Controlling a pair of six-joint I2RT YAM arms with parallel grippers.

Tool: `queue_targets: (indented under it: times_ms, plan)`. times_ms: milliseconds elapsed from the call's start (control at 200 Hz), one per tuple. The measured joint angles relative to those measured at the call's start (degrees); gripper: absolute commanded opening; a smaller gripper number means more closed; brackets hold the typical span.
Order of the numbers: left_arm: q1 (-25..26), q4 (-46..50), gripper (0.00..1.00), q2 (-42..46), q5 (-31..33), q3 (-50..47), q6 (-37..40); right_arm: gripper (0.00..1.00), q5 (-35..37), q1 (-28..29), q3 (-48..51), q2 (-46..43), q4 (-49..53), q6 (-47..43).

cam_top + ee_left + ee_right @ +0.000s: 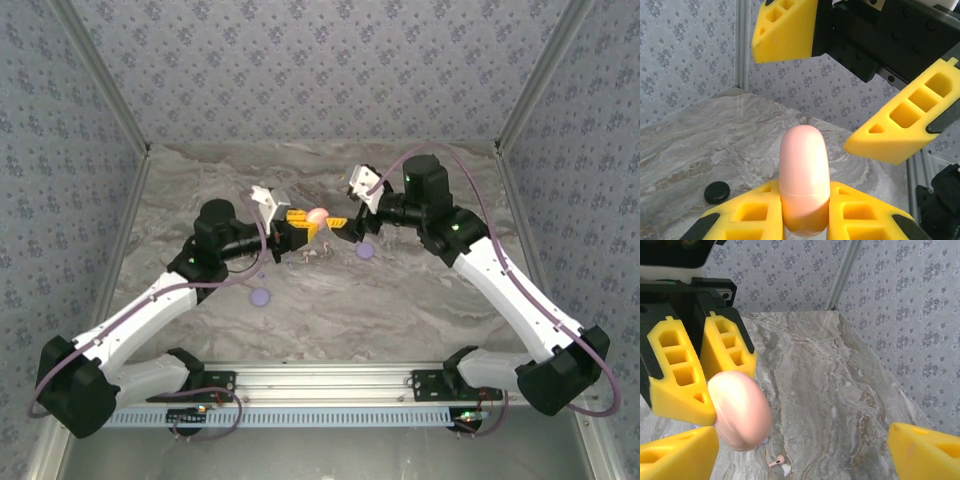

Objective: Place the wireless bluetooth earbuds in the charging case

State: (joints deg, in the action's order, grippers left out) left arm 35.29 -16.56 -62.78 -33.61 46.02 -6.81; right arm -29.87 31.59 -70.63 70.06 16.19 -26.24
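Observation:
The charging case (804,160) is a pale pink, capsule-shaped shell with its lid closed, held above the table. My left gripper (805,202) is shut on its lower half, yellow fingers (750,215) on either side. The case (318,216) hangs mid-table between both grippers, with the left gripper (303,221) to its left. My right gripper (342,222) faces it, open wide, its fingers (785,30) standing apart from the case top. In the right wrist view the case (738,410) sits beside the right gripper's (804,432) left finger. A pale pink earbud (776,460) lies on the table below.
A white bit (785,469) lies beside the pink earbud. Two lavender discs (261,296) (366,251) and a black disc (717,191) rest on the marble table (400,300). Patterned walls and metal corner posts enclose the back and sides.

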Motion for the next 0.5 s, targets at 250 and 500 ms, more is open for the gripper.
queue_targets:
  times_ms: [250,500]
  plan:
    - [0.9,0.0,0.03,0.0,0.7,0.0,2.6,0.89,0.1,0.0,0.0,1.0,-1.2,1.5]
    - [0.9,0.3,0.01,-0.4,3.5,0.0,3.4,0.89,0.0,-0.1,-1.6,4.2,-1.1,1.7]
